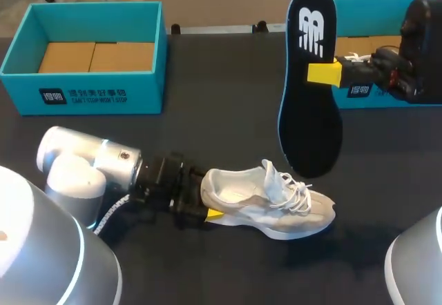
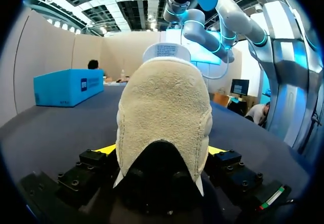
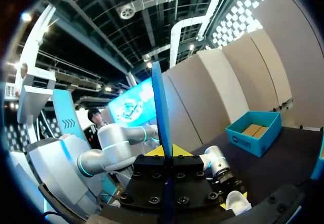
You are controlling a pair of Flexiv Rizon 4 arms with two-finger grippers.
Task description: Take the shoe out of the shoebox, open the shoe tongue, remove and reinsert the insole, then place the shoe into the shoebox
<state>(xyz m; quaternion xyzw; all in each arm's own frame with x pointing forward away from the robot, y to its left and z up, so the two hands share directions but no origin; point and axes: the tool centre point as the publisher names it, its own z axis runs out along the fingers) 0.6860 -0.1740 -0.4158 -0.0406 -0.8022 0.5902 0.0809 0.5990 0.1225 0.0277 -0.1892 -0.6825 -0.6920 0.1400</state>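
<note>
Left gripper (image 1: 206,205): clamped on heel of cream suede lace-up shoe (image 1: 276,201), which sits on black table (image 1: 221,77). My right gripper (image 1: 324,72) pinches black, blue-edged foam insole (image 1: 311,119), held upright above the shoe.

The table (image 1: 221,77) is a dark, matt black surface, and three things sit on it, well apart from one another. An open teal shoebox (image 1: 83,94) stands at the far left corner with its printed long wall facing the near edge, and a second teal box (image 1: 376,8) stands at the far right, running out to the right edge. A pale beige and white laced shoe (image 1: 269,205) rests upright on its sole near the middle of the near edge, toe toward the right edge.
</note>
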